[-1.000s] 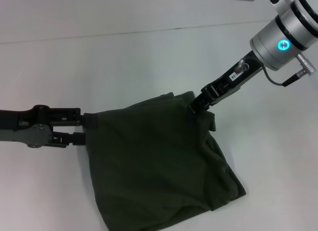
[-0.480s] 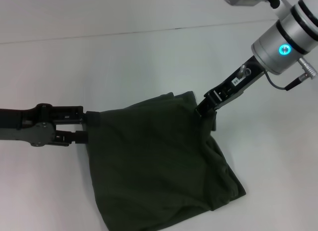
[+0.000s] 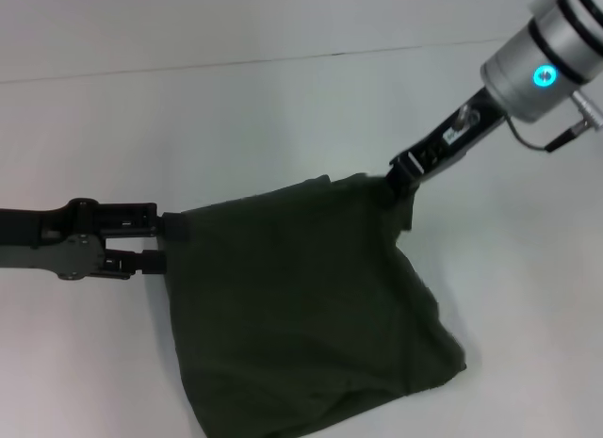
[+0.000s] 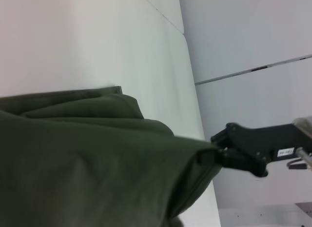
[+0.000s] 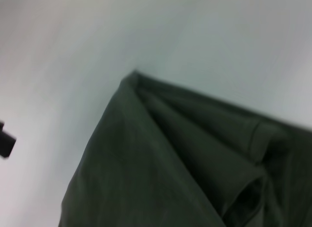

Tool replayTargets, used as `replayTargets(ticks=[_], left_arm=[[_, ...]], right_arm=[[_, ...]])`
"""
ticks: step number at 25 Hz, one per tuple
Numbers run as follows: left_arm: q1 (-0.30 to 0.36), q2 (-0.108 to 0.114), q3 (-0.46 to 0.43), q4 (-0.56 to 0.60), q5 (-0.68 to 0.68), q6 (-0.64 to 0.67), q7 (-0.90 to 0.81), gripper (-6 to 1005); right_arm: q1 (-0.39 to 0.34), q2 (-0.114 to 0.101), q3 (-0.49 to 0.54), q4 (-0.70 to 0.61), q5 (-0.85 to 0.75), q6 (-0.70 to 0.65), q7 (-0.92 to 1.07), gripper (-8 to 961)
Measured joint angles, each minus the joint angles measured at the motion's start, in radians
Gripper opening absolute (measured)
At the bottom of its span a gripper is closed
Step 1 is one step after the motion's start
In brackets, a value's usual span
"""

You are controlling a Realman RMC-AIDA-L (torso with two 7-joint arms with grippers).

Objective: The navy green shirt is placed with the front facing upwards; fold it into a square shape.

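Dark olive cotton fills the lower middle of the head view: the shirt (image 3: 301, 306) lies on the white worktop (image 3: 236, 108) as a rough four-sided bundle, already doubled over itself, with no print or collar showing. Its far edge runs slightly slack between two corners, and loose layers bulge out at about 4 o'clock, where the stack is thickest and least tidy.

The left pincer (image 3: 162, 240) reaches in from 9 o'clock and is open at the shirt's corner there, its tips not closed over the cloth edge. The right pincer (image 3: 394, 186) comes down from 2 o'clock and grips the far corner at about 1 o'clock; the left wrist view shows its tips (image 4: 207, 157) pressed onto a fold of fabric, and the right wrist view shows stacked pleats at that corner.

The step in hand looks like a late fold, with only the right arm gripping the cloth. The next move likely calls for keeping the edge taut and level, laying it squarely over the rest, then releasing. The messy 4 o'clock corner may need smoothing for a true square.
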Motion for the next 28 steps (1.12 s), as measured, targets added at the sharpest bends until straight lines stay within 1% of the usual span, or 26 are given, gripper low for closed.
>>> replayTargets(ticks=[4,7,10,13,17,23,28], left_arm=[[0.001,0.0,0.0,0.0,-0.001,0.0,0.0,871],[0.001,-0.001,0.0,-0.003,-0.001,0.0,0.0,872],[0.001,0.0,-0.001,-0.018,-0.001,0.001,-0.001,872],[0.001,0.0,-0.001,-0.024,-0.001,0.0,0.0,872],[0.001,-0.002,-0.002,-0.032,-0.001,-0.003,0.0,872],[0.005,-0.002,-0.002,-0.048,-0.003,-0.005,0.004,871],[0.011,-0.002,-0.004,-0.049,-0.003,-0.007,0.007,871]], right_arm=[[-0.001,-0.003,0.002,-0.042,-0.024,0.009,0.005,24],[0.002,0.006,-0.003,-0.037,-0.076,0.039,0.001,25],[0.003,0.025,-0.005,-0.027,-0.154,0.079,0.002,26],[-0.002,0.045,-0.003,-0.025,-0.184,0.119,0.002,28],[-0.006,0.062,-0.006,-0.022,-0.209,0.176,0.003,30],[-0.004,0.072,-0.003,-0.009,-0.218,0.237,0.004,34],[0.009,0.075,-0.007,0.033,-0.221,0.25,0.001,112]])
